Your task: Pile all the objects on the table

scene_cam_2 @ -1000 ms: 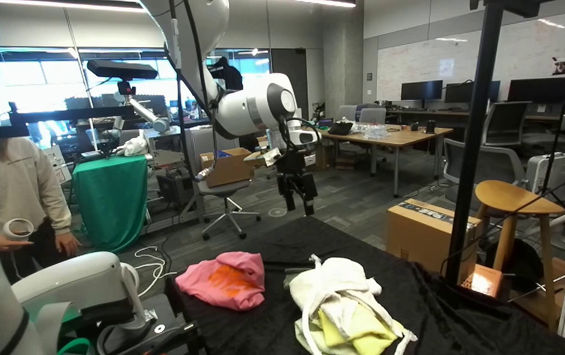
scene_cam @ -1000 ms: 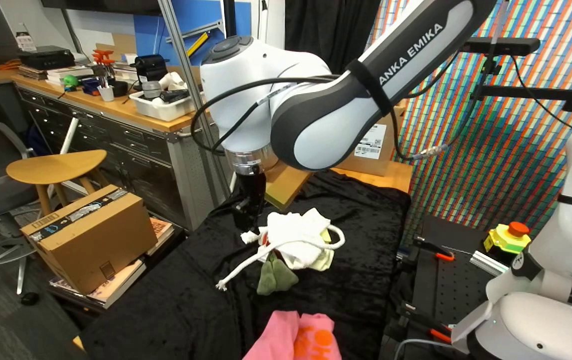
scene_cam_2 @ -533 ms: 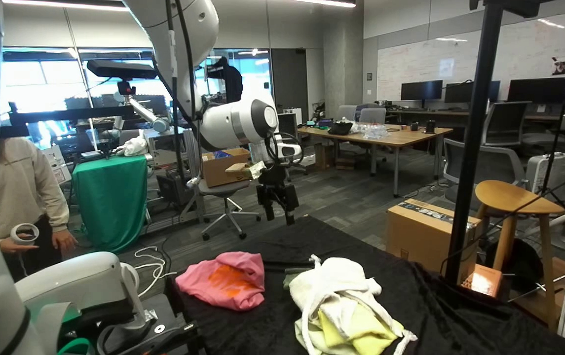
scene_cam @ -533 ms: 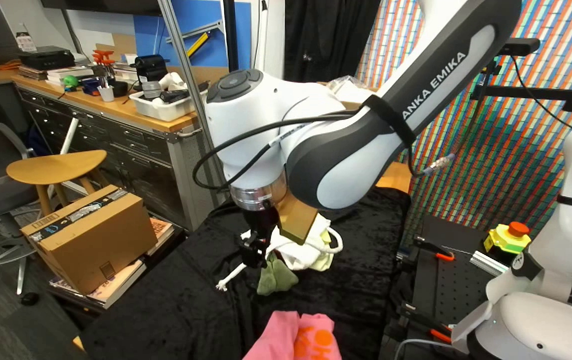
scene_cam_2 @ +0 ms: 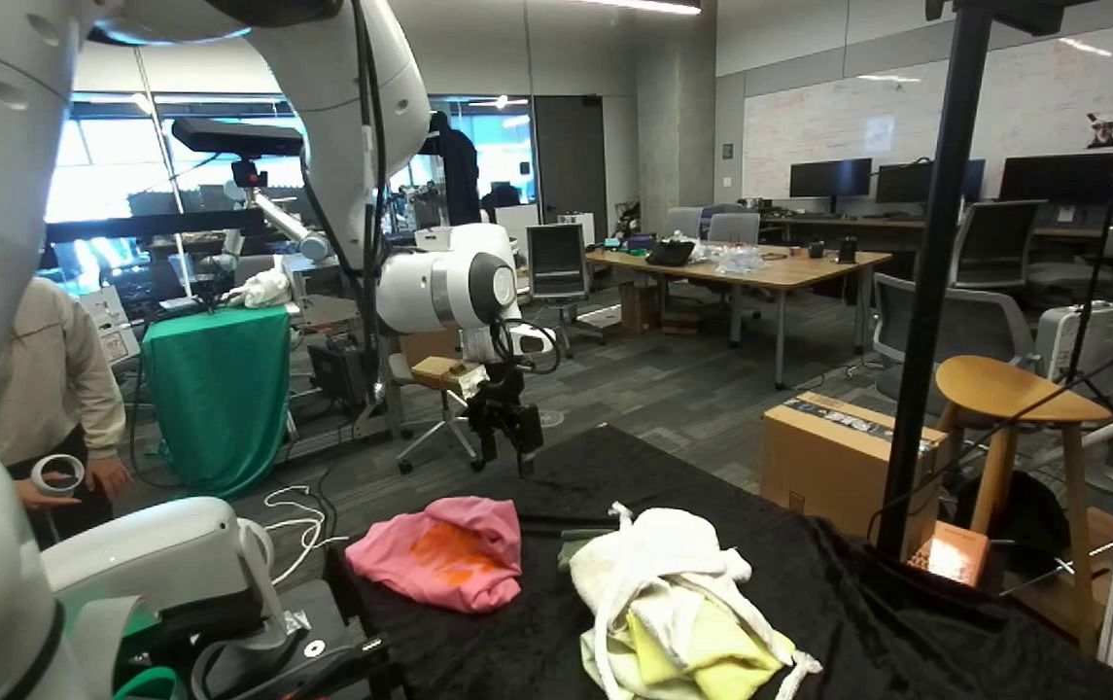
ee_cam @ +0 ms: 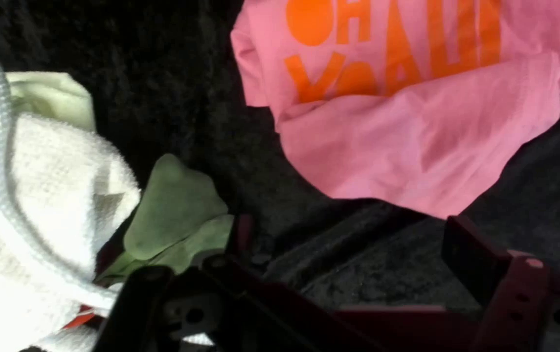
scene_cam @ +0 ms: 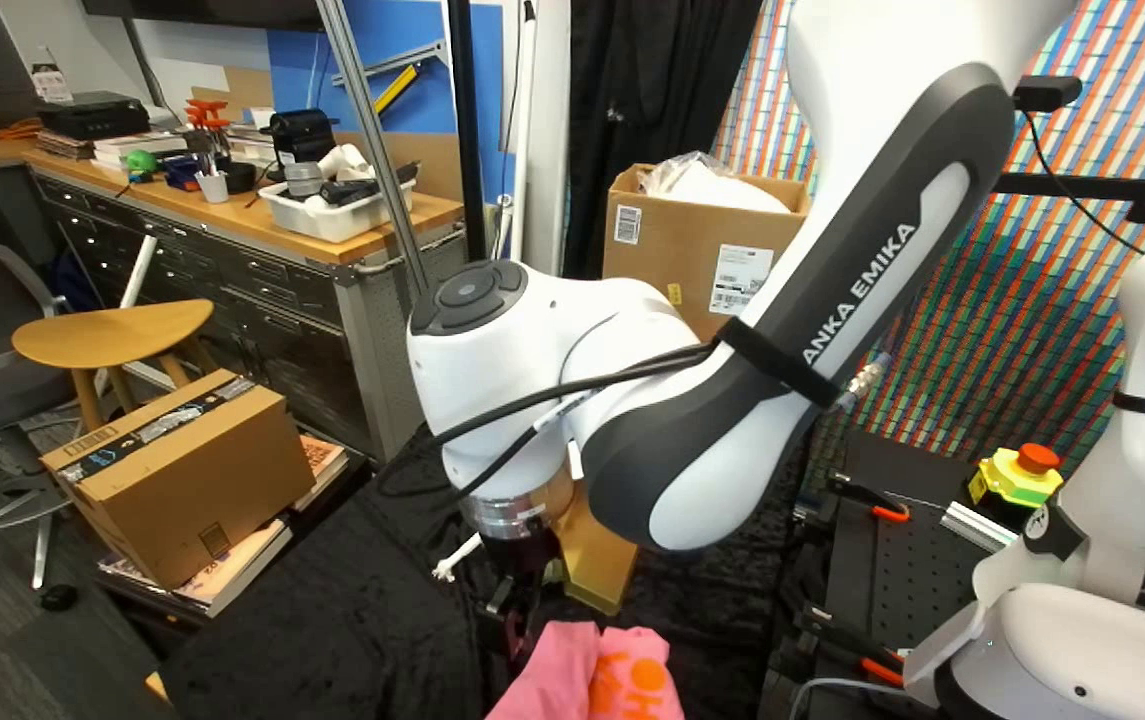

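Pink cloth (scene_cam_2: 449,559) on table (scene_cam_2: 838,603), left of white cloth (scene_cam_2: 682,540) in exterior view. Likely light, limp, not slippery; pinch loose fold (ee_cam: 421,142) beside orange print (ee_cam: 399,39). Gripper (ee_cam: 348,234) nearby, jaws spread, nothing held.

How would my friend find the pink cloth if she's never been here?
Find the big black-draped table. On it, apart from the white cloth and the green piece beside it, lies a crumpled pink cloth. It alone shows big orange letters.
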Robot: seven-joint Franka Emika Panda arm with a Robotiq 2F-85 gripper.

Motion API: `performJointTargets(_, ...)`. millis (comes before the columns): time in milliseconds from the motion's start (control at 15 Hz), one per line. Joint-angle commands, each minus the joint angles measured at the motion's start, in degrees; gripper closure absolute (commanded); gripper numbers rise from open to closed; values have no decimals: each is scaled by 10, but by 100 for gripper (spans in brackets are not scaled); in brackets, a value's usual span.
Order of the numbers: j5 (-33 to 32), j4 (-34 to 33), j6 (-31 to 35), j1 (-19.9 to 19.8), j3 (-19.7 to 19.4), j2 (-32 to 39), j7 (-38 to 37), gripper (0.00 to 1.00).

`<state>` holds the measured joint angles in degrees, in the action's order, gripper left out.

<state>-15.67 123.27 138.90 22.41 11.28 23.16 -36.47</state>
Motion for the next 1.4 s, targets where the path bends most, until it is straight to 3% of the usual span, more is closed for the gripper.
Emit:
performJointTargets(0, 36, -15, 25, 16, -1, 37, 10, 0)
performJointTargets(533, 63, -28, 53, 41, -17, 103, 14, 0)
performJointTargets(1000, 77, -46, 55, 38, -23, 129, 22, 0)
performJointTargets(1067, 81, -45, 55, 38, -22, 126, 23, 25)
performJointTargets(1133, 85, -44, 56, 35, -20, 125, 28, 27)
performJointTargets(1333, 90, -39, 53, 36, -23, 115, 32, 51)
